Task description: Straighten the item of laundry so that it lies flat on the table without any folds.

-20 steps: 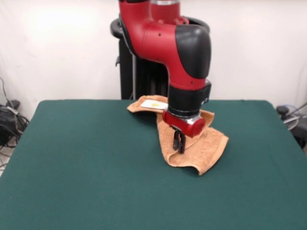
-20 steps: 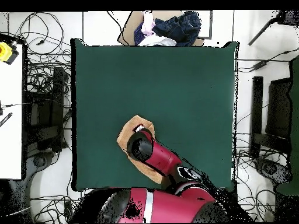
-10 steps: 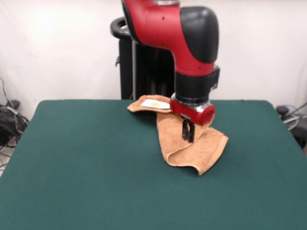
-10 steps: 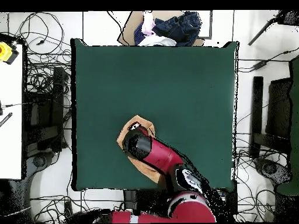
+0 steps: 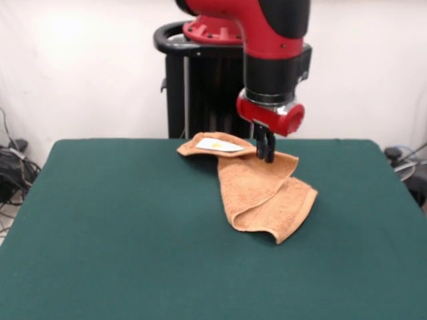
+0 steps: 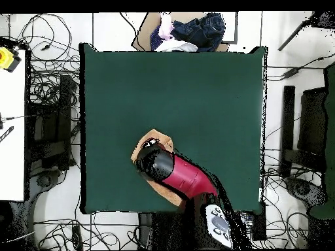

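The item of laundry [image 5: 263,193] is an orange-tan towel lying crumpled and folded over itself near the far middle of the green table [image 5: 133,233]. A white label [image 5: 215,144] shows on its far left flap. My gripper [image 5: 267,157] hangs well above the towel's middle, fingers close together with nothing in them. In the overhead view the arm covers most of the towel [image 6: 146,141], and only its rim shows around the wrist on the table [image 6: 196,98]. The gripper itself is hidden there.
A heap of dark and light clothes [image 6: 190,31] lies beyond one table edge in the overhead view. Cables [image 6: 49,98] crowd the floor beside the table. A white surface holding a yellow object [image 6: 6,57] stands at the left.
The gripper has risen almost straight up off the middle of the towel. The towel keeps the same folded shape.
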Action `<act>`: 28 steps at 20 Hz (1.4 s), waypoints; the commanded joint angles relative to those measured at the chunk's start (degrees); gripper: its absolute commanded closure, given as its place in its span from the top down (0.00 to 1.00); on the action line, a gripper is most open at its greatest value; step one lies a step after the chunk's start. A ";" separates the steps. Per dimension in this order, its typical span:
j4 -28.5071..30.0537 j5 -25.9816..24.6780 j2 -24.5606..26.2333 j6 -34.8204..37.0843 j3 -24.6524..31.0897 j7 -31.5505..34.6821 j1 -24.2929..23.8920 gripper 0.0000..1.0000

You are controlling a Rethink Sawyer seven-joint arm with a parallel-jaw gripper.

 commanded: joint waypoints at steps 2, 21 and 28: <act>3.26 1.22 1.45 -0.84 0.21 11.20 -0.89 0.00; 9.01 4.69 3.67 -8.31 5.05 16.68 -0.85 1.00; 11.53 5.73 6.00 -13.52 7.64 18.19 -1.88 1.00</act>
